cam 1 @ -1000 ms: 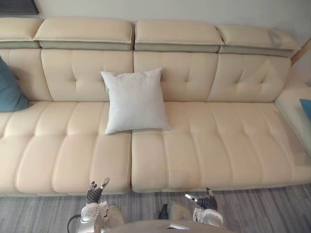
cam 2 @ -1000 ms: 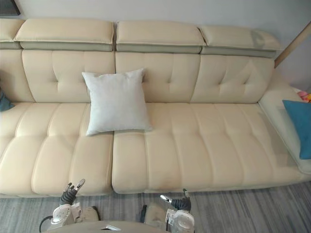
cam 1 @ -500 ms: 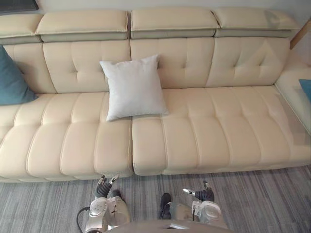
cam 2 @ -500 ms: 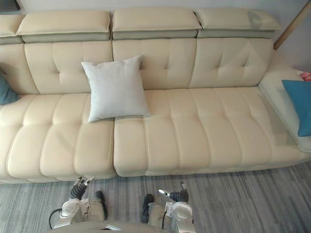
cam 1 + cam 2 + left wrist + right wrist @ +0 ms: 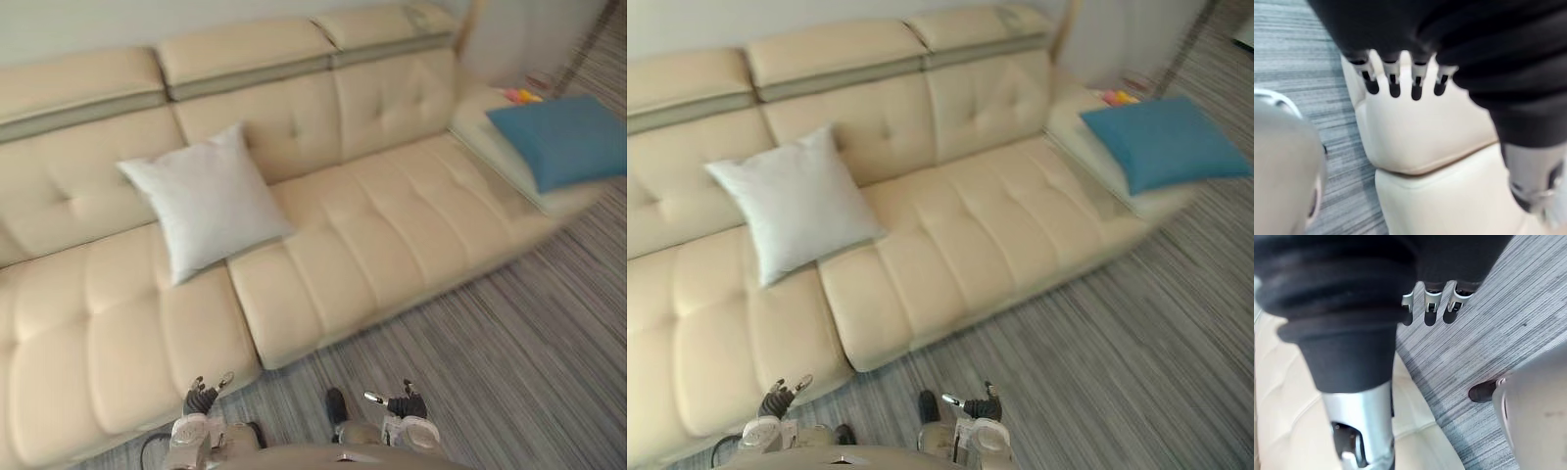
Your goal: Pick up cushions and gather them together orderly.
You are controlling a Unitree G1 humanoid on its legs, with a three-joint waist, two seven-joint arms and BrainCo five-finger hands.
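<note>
Much bare sofa (image 5: pixel 392 235) beside white cushion (image 5: pixel 206 201)

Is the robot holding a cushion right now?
No. The left hand and right hand are empty; the white cushion and blue cushion sit on the sofa.

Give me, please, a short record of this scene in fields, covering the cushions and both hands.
sofa: cream, with a side section at the robot's right
white cushion: on the seat, leaning against the sofa's back
blue cushion: flat on the side section, apart from the white cushion
left robot hand: low, by the sofa's front edge, open, empty
right robot hand: low above the floor, open, empty
task: cushions not yet gathered
</note>
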